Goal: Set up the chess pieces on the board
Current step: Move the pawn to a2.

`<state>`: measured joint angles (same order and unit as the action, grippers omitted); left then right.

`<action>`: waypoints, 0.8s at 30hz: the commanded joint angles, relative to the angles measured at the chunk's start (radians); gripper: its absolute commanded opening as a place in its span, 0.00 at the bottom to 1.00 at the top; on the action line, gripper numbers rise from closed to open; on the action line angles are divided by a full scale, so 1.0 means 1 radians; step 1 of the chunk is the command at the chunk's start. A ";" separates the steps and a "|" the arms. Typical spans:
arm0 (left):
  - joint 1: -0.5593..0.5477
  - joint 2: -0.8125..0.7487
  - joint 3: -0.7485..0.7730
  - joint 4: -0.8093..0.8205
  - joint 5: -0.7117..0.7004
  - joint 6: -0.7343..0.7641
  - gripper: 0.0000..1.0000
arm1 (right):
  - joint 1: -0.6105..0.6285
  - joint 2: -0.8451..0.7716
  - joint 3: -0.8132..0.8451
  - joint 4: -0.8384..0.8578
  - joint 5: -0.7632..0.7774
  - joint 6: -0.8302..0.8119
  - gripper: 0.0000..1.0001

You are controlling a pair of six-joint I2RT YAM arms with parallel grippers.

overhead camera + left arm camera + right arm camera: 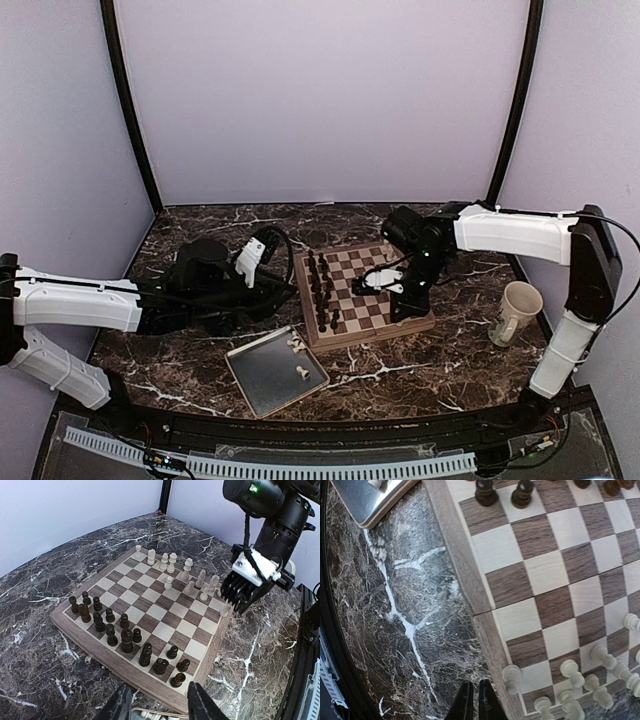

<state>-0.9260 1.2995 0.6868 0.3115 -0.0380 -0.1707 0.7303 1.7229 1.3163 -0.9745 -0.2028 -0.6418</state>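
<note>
The board [372,262] lies mid-table. Dark pieces [320,290] fill its left side and several cream chess pieces [170,562] stand on its right side. More cream pieces [297,345] lie in the grey tray [260,385]. My right gripper [475,700] is shut and empty. It hangs over the marble just off the board's near right corner, next to a cream pawn [512,677] one square in from the corner. It also shows in the left wrist view [240,595]. My left gripper [159,702] is open and empty, above the tray's far rim by the board's left edge.
A cream mug [518,312] stands on the table at the right. The tray sits in front of the board's near left corner. The board's middle rows [540,570] hold no pieces. Purple walls close in the back and sides.
</note>
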 commanded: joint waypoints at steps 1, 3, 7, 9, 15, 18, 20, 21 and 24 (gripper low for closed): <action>-0.005 -0.003 0.026 -0.010 0.001 0.013 0.41 | 0.018 0.001 -0.039 0.024 0.030 0.020 0.08; -0.005 -0.002 0.026 -0.011 0.002 0.013 0.41 | 0.018 0.003 -0.042 0.034 0.055 0.027 0.08; -0.005 0.002 0.026 -0.008 0.002 0.012 0.41 | 0.018 0.014 -0.041 0.053 0.097 0.035 0.08; -0.005 0.003 0.026 -0.008 0.003 0.010 0.41 | 0.018 0.021 -0.041 0.061 0.108 0.039 0.08; -0.005 0.003 0.022 -0.005 0.003 0.008 0.41 | 0.018 0.031 -0.037 0.069 0.097 0.040 0.08; -0.006 0.004 0.022 -0.005 0.004 0.007 0.41 | 0.021 0.037 -0.042 0.073 0.092 0.039 0.09; -0.005 0.005 0.022 -0.005 0.005 0.008 0.41 | 0.022 0.042 -0.049 0.077 0.112 0.039 0.09; -0.005 0.006 0.023 -0.005 0.006 0.009 0.41 | 0.023 0.045 -0.055 0.081 0.125 0.039 0.09; -0.005 0.009 0.026 -0.005 0.007 0.011 0.41 | 0.023 0.045 -0.067 0.093 0.169 0.040 0.09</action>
<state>-0.9260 1.3067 0.6868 0.3119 -0.0380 -0.1684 0.7475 1.7565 1.2709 -0.9077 -0.0879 -0.6113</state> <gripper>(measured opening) 0.408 0.086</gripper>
